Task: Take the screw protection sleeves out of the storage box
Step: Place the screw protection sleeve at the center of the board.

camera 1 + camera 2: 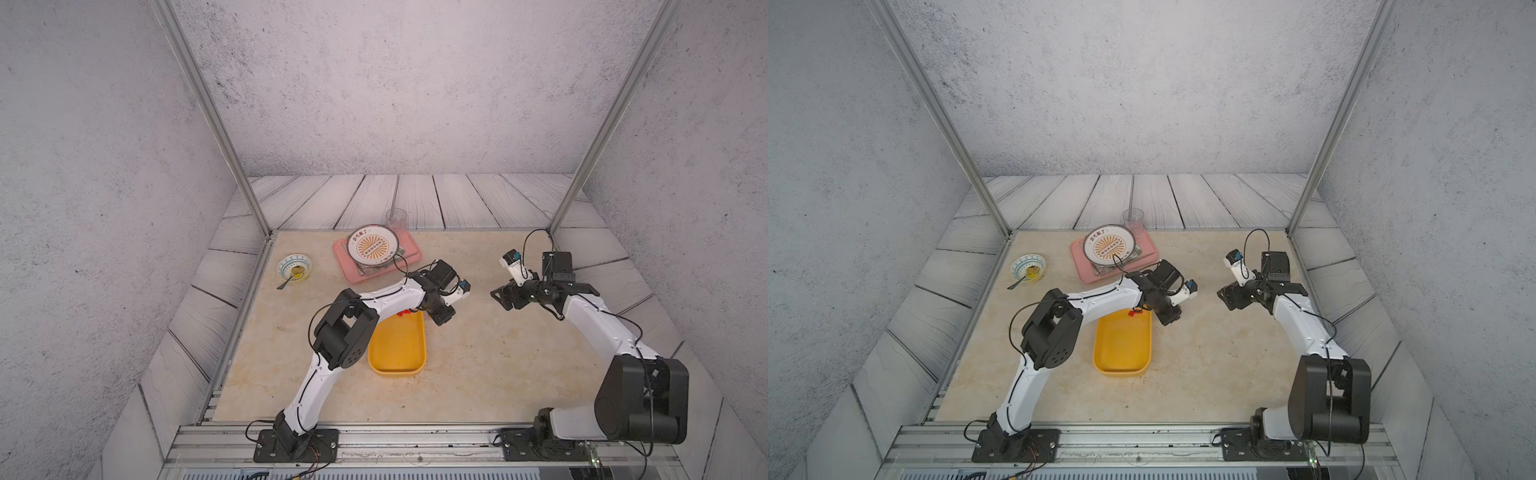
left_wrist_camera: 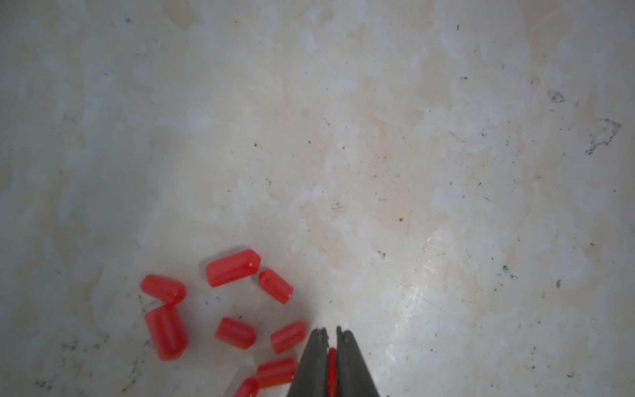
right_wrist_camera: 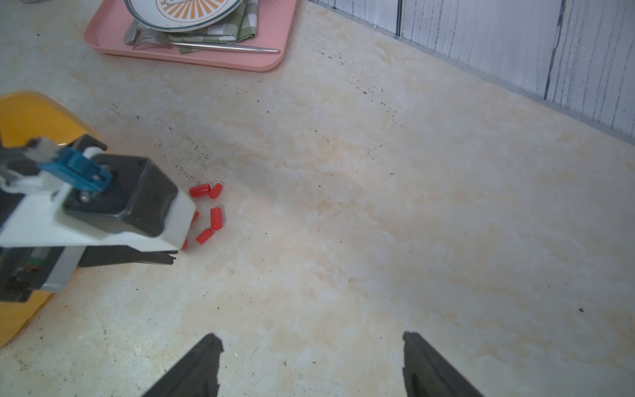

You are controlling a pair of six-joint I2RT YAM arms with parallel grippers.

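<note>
While the left gripper (image 2: 330,331) pinches a red sleeve (image 2: 332,369), a bunch more lie loose on the table.

So the left jaws are nearly together, with just that one bit of red squeezed between the tips, low over the marbled tabletop (image 2: 378,154). The other screw protection sleeves (image 2: 233,268) lie on their sides in a small scattered cluster right beside the fingers. They're on the tabletop, not in the yellow storage box (image 1: 397,349), and sit just to the right of it in the right wrist view. The right gripper (image 3: 312,338) hangs above bare tabletop with its jaws spread wide and nothing between them, well apart from the cluster. The pink tray (image 3: 271,41) with the plate (image 3: 185,13) sits further back.
</note>
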